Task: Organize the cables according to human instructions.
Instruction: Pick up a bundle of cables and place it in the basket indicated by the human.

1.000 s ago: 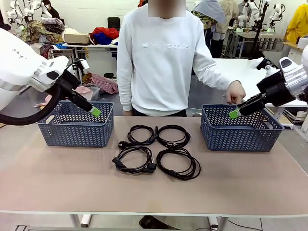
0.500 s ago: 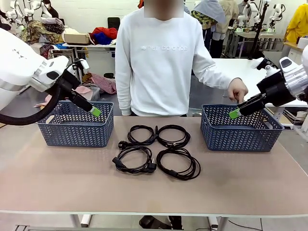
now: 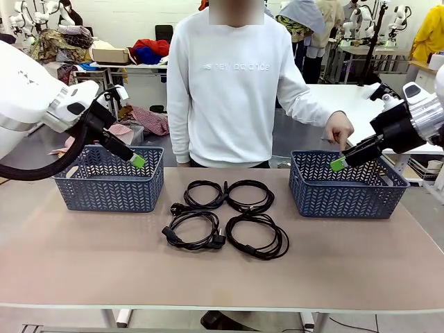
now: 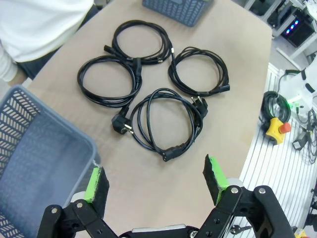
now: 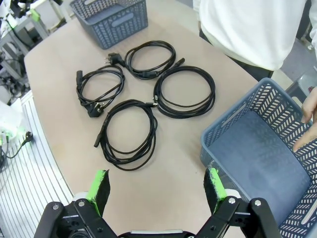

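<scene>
Four coiled black cables lie in a square at the table's middle: far left (image 3: 203, 194), far right (image 3: 251, 195), near left (image 3: 194, 230) and near right (image 3: 258, 236). My left gripper (image 3: 139, 161) hangs open over the left blue basket (image 3: 104, 189), well clear of the cables. In the left wrist view the left gripper (image 4: 154, 181) has nothing between its fingers, and the nearest cable (image 4: 166, 124) lies beyond them. My right gripper (image 3: 338, 164) is open above the right blue basket (image 3: 340, 195). The right gripper (image 5: 157, 184) holds nothing, with a cable (image 5: 130, 134) ahead of it.
A person in a white sweatshirt stands at the far edge. Their hand (image 3: 340, 130) points down into the right basket, close to my right gripper, and the hand (image 5: 309, 119) reaches over that basket's (image 5: 257, 158) rim. The near half of the table is bare.
The person's hand over the right basket has shifted slightly. Both arms and all the cables stay where they were.
</scene>
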Robot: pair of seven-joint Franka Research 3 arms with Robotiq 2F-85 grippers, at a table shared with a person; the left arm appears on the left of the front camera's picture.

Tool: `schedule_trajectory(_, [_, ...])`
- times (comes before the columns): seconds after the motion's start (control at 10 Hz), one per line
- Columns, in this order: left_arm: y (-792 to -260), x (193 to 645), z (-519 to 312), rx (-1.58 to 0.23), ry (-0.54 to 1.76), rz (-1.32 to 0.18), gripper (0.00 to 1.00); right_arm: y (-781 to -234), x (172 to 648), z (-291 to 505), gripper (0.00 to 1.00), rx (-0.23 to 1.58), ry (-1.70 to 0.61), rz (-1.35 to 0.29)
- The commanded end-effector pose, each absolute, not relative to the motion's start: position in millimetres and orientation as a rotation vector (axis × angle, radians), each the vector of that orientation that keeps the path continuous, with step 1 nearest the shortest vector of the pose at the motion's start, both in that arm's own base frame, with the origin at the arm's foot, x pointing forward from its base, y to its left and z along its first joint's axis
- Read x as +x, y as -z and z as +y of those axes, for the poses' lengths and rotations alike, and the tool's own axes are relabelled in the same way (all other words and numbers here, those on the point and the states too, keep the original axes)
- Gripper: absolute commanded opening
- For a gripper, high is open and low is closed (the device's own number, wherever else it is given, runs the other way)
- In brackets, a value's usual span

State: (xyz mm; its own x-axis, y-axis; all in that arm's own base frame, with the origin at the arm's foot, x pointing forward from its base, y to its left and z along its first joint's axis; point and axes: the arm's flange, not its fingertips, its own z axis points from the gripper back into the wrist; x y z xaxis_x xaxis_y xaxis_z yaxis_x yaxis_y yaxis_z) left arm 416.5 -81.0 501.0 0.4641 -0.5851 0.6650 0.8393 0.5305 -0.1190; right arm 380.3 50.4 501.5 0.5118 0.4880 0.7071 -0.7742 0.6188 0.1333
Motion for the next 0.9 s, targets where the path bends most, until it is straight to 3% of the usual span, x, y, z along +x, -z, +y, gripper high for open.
schedule_trajectory(0.0, [-499.6, 415.5, -78.8, -0.492, 0.931, -0.628, 1.00, -501.0, 383.8, 58.9, 1.00, 0.442, -0.776, -0.652])
schedule_trajectory(0.8, [-499.6, 415.5, -78.8, -0.492, 0.931, -0.628, 1.00, -479.6, 422.5, 178.0, 1.00, 0.176, -0.736, -0.362])
